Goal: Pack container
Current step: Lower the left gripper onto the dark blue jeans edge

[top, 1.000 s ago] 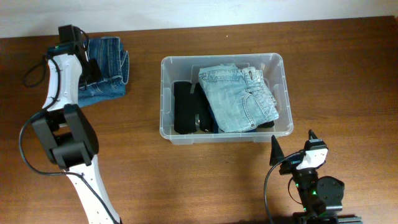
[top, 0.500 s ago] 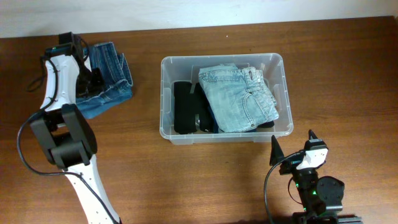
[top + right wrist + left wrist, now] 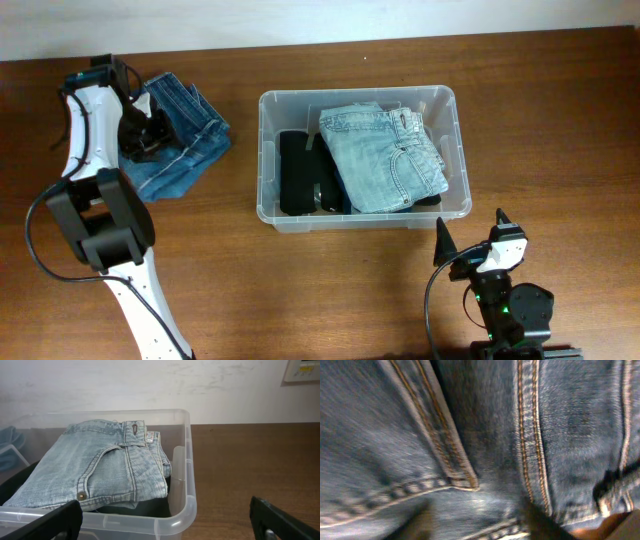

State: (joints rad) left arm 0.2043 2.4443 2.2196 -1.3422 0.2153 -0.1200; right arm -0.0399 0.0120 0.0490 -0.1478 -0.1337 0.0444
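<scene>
The clear plastic container (image 3: 264,150) stands mid-table, holding folded light-blue jeans (image 3: 385,160) on black clothing (image 3: 298,175). Dark blue jeans (image 3: 180,140) lie rumpled on the table left of it. My left gripper (image 3: 141,136) is down on their left part. In the left wrist view dark denim (image 3: 480,435) fills the frame, and the gripper (image 3: 480,522) shows two blurred fingertips standing apart on the cloth. My right gripper (image 3: 470,228) rests open in front of the container's near right corner. In the right wrist view it (image 3: 165,525) faces the container's rim (image 3: 188,460) and the light jeans (image 3: 100,475).
Bare brown table (image 3: 560,120) spreads right of the container and along the front. A white wall (image 3: 150,385) runs behind the table's far edge. The left arm's base (image 3: 100,225) stands at the front left.
The left gripper has swung right and nearer, dragging and turning the dark jeans toward the container. Its fingers have spread apart. The right arm has stayed still.
</scene>
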